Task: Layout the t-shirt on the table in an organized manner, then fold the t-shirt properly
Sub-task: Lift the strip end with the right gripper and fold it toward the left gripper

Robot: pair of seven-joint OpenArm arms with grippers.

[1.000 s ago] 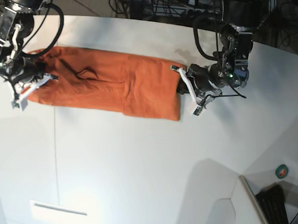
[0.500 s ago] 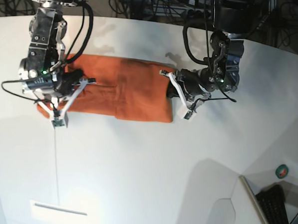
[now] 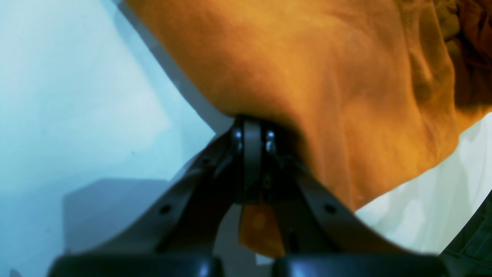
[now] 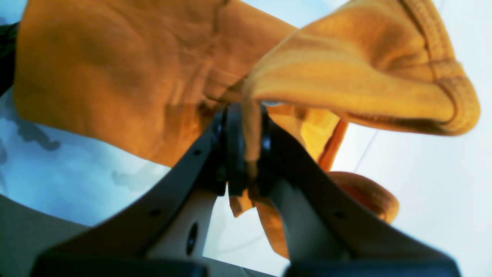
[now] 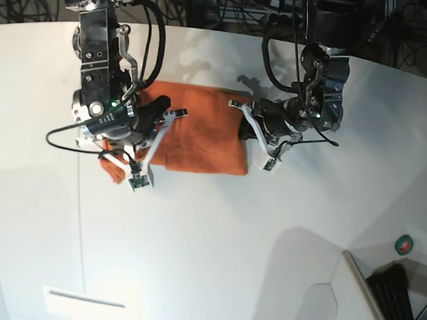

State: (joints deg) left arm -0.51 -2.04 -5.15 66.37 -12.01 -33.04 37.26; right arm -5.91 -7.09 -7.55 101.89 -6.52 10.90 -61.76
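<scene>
T-shirt [image 5: 200,134] is lying on the bench [image 5: 217,232], toward the far middle, as a narrow orange band that is now much shorter than a second ago. Then it was stretching out long across the bench; now its one end is being carried over toward the other, so the band is doubling on itself. A loose bunch is hanging low beside the carrying arm and touching the bench.

Right tool [image 4: 246,154] is pressed together on a fold of cloth, with a ribbed hem curling above it in its wrist view. In the base view this arm has swung well inward over the shirt.

Left tool [image 3: 251,154] is also pressed together, pinching the shirt's edge; cloth is draping up and away from the jaws. It is holding the opposite end and has barely shifted over the last half second, acting as the anchor.

Judgement: layout is done and the crosswise fold is under way, perhaps halfway. Carried end is looking bunched rather than flat, so the fold may be landing uneven unless it is being drawn taut before release.
</scene>
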